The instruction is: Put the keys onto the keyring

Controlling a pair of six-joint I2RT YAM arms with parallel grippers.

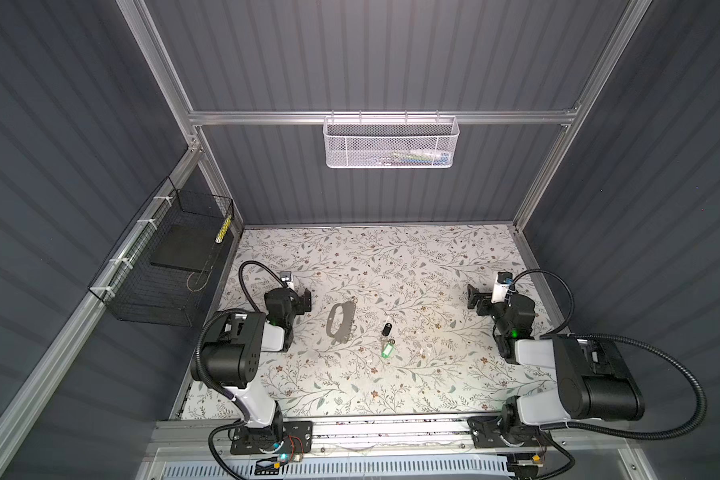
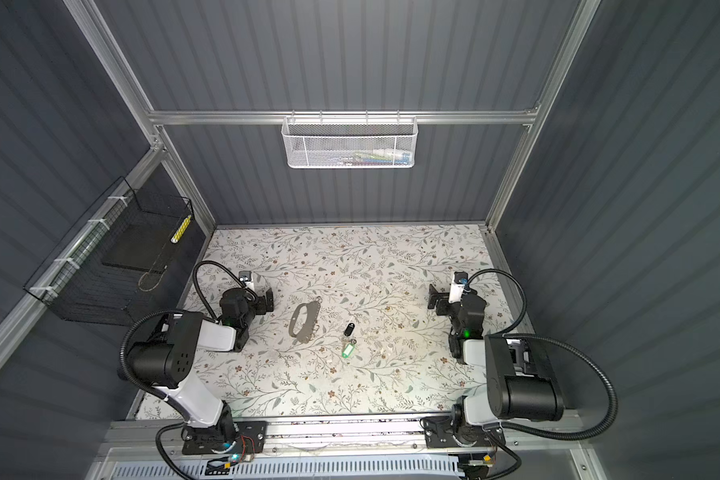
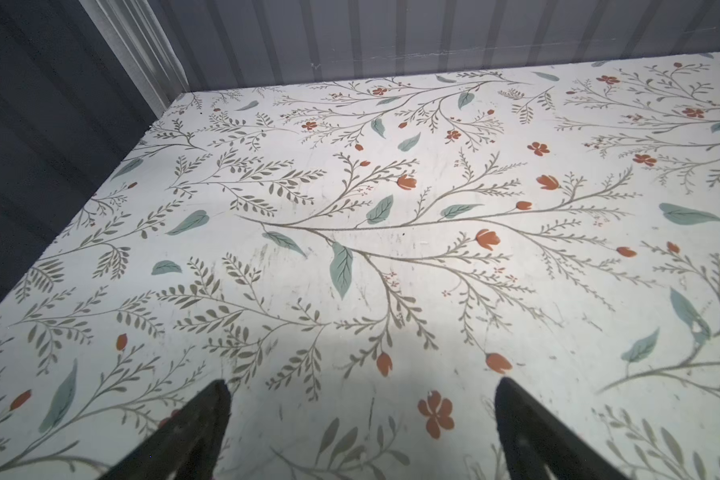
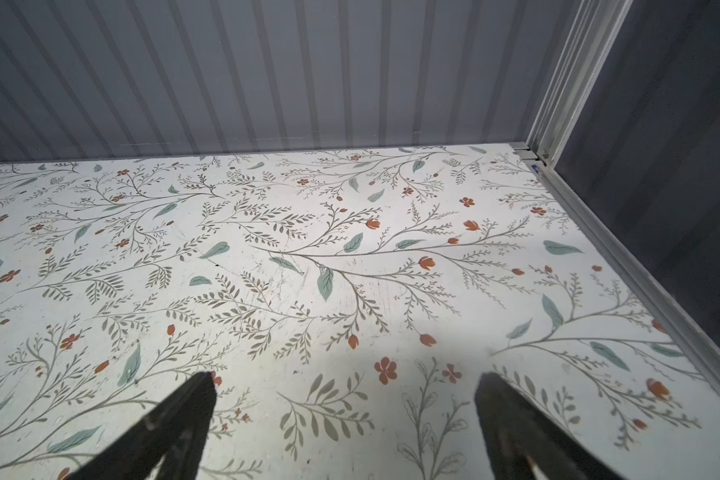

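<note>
The floral table (image 1: pixel 391 257) fills the floor of the grey-walled cell. The left arm (image 1: pixel 233 353) and right arm (image 1: pixel 591 374) sit folded at the table's two sides, well apart from each other. A black basket (image 1: pixel 163 270) hangs on the left wall, and a white basket (image 1: pixel 391 143) hangs on the back rail.

In both top views the left gripper (image 1: pixel 305 300) (image 2: pixel 269 300) and right gripper (image 1: pixel 472 296) (image 2: pixel 433 300) hang over bare table. Each wrist view shows its jaws spread wide with nothing between them, the left (image 3: pixel 362 386) and the right (image 4: pixel 347 378), and only the floral print lies ahead.

The keyring (image 1: pixel 336 335) (image 2: pixel 296 334) lies flat on the table between the arms, nearer the left gripper but not touching it. Its long axis runs front to back, with the far end leaning right. Its clips line the right edge, facing the keys.

Just right of it, clear of its clips, lies the key (image 1: pixel 387 329) (image 2: pixel 348 330). Its black fob is farthest from the front and its long axis also runs roughly front to back. The green tag (image 1: pixel 388 351) (image 2: pixel 347 352) lies just in front of the key. Its long axis slants from near-left to far-right, and its ring end points toward the fob. Small metal parts meet between the two, but I cannot tell whether they are linked. Both lie well apart from the right gripper.
</note>
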